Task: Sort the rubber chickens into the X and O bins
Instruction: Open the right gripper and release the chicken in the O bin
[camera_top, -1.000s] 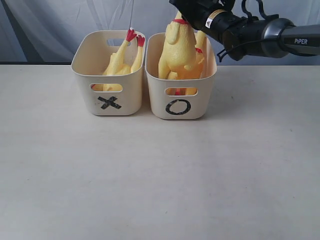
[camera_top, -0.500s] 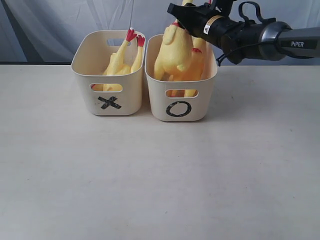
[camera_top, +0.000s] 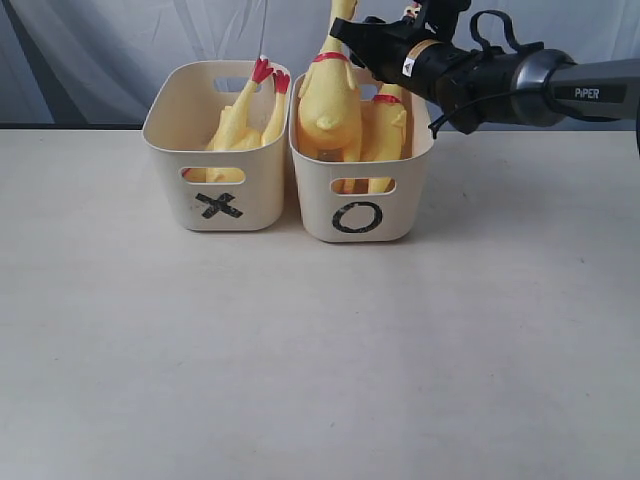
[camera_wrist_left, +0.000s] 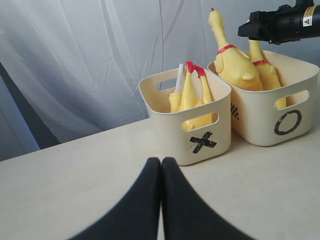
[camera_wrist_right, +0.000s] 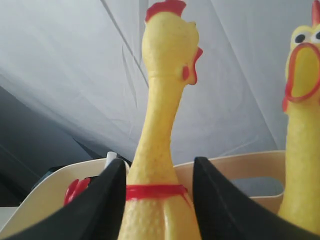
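Note:
Two cream bins stand side by side, the X bin (camera_top: 165, 190) left of the O bin (camera_top: 320, 205). One rubber chicken (camera_top: 240, 120) lies in the X bin with its red feet up. Two stand head-up in the O bin: a taller one (camera_top: 328, 100) and one behind it (camera_top: 385, 125). My right gripper (camera_top: 345, 30) hovers at the O bin's back, open, its jaws on either side of the taller chicken's neck (camera_wrist_right: 160, 125) with a gap on one side. My left gripper (camera_wrist_left: 161, 161) is shut and empty, over the table in front of the X bin (camera_wrist_left: 170, 135).
A white curtain (camera_top: 120, 30) hangs behind the bins. The beige table (camera_top: 320, 350) stretches wide toward the front. The right arm (camera_top: 560, 85) reaches in from the right above the O bin's rim.
My right gripper has opened and let go of the taller chicken, which has settled upright in the O bin. The arm has levelled out; the left gripper has not moved.

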